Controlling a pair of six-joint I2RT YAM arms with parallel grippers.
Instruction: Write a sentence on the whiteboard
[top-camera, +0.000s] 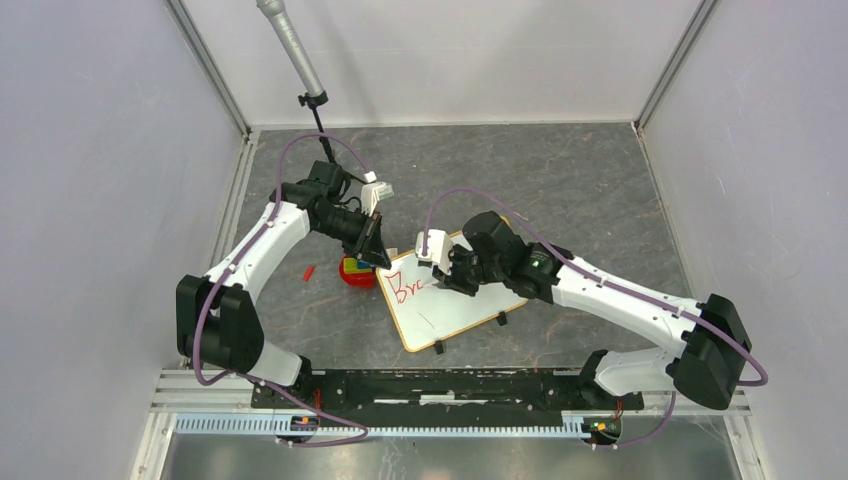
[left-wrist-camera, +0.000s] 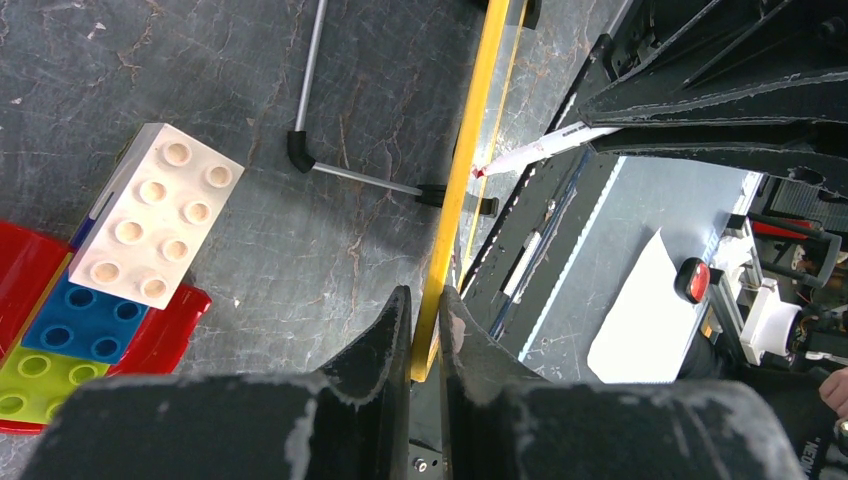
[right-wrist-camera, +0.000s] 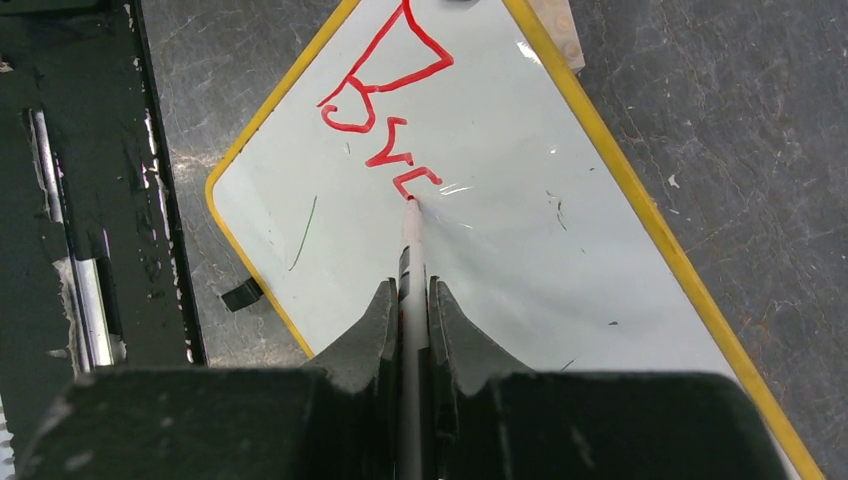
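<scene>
While the sentence (right-wrist-camera: 382, 110) runs to only its first few red letters, the whiteboard (top-camera: 455, 308) stands propped up askew on the grey table (top-camera: 560, 190) between my two arms. My right gripper (right-wrist-camera: 412, 292) is clamped on a white marker pen (right-wrist-camera: 411, 235), whose red tip touches the board at the last letter. My left gripper (left-wrist-camera: 425, 300) is pinched on the board's yellow frame at its far left corner. Just beside that corner sits a red tray (left-wrist-camera: 175, 320) holding a white brick (left-wrist-camera: 160, 215), a blue brick (left-wrist-camera: 85, 320) and a green brick (left-wrist-camera: 30, 375).

Left gripper (left-wrist-camera: 425, 297), right gripper (right-wrist-camera: 411, 290): both tight.
</scene>
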